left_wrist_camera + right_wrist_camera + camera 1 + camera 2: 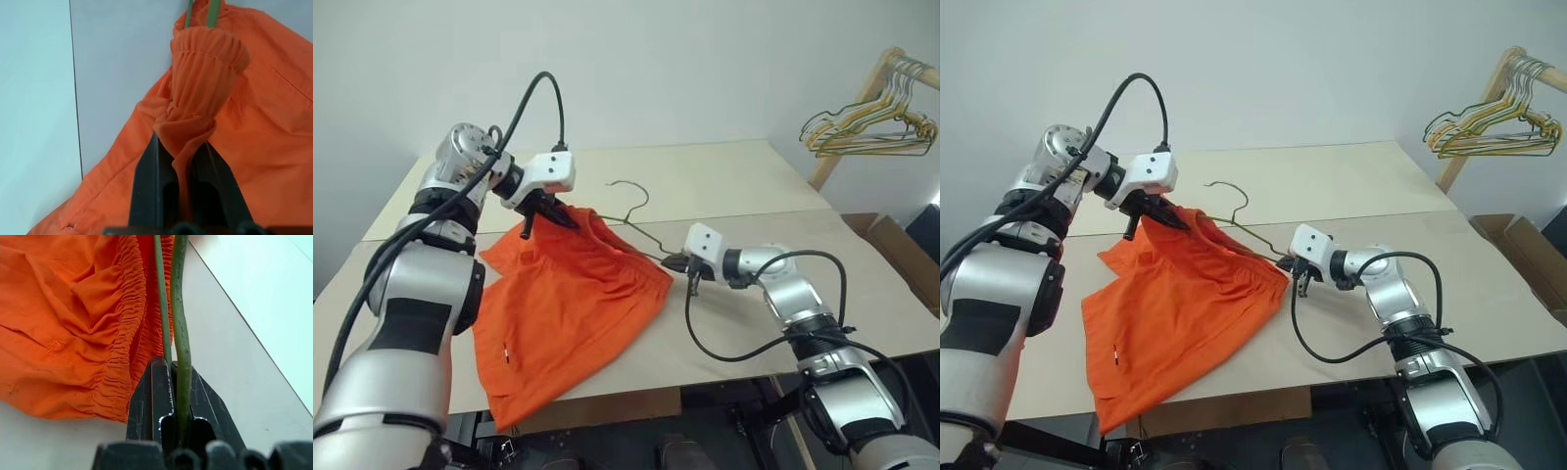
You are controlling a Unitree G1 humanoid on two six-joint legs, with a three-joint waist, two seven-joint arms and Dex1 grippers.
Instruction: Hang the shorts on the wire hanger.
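The orange shorts [568, 313] lie spread on the table, their far waistband corner lifted off the surface. My left gripper [568, 221] is shut on that bunched elastic waistband [205, 54], pointing down and to the right. The wire hanger [641, 233] runs from its curved hook [631, 186] over the table to my right gripper [675, 262]. That gripper is shut on the hanger's wire [181, 308] just beside the gathered waistband edge [129, 308]. Part of the hanger passes inside the shorts' waist and is hidden by fabric.
The beige table [734, 186] has a seam across its middle and a near edge that the shorts overhang a little. A bunch of yellow, green and grey hangers [867, 132] hangs on a wooden rack at the far right. A cardboard box [891, 245] stands beside the table's right side.
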